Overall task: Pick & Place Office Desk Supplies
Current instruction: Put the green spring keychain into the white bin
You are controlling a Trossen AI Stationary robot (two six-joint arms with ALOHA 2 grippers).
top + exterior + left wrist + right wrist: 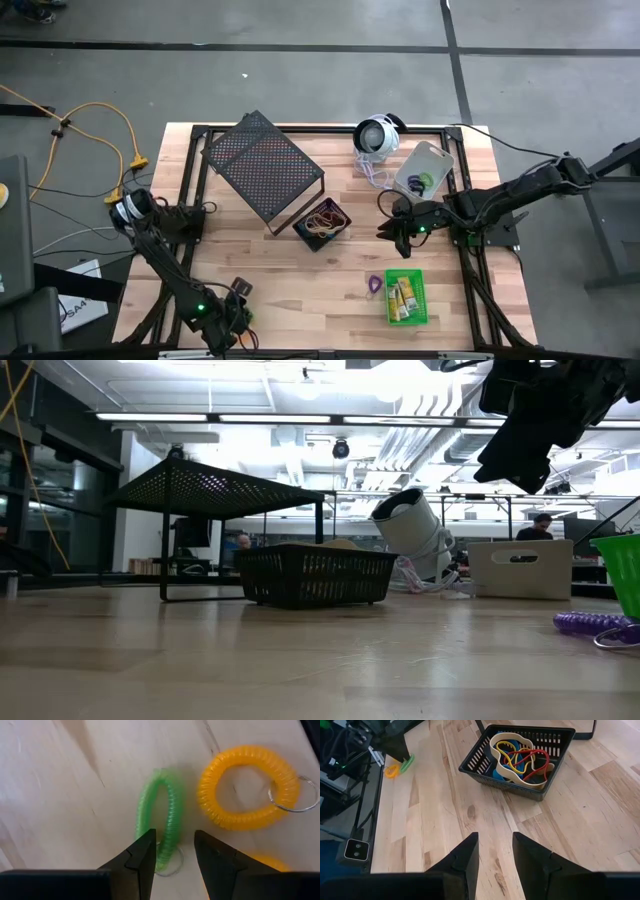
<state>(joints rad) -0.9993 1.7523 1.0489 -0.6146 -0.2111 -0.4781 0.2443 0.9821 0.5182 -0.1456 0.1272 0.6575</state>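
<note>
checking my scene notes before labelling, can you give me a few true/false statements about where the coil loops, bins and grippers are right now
1. The left gripper has its open fingers straddling a green coil loop lying on the table. True.
2. An orange coil loop lies beside the green one. True.
3. The black bin is empty. False: it holds tangled loops, red, yellow and cream among them.
4. The right gripper holds a purple coil loop. False: its fingers are open and empty above bare wood; a purple coil loop lies by the green bin.
5. The green bin stands under the mesh rack. False: it stands apart, near the table's front edge.
</note>
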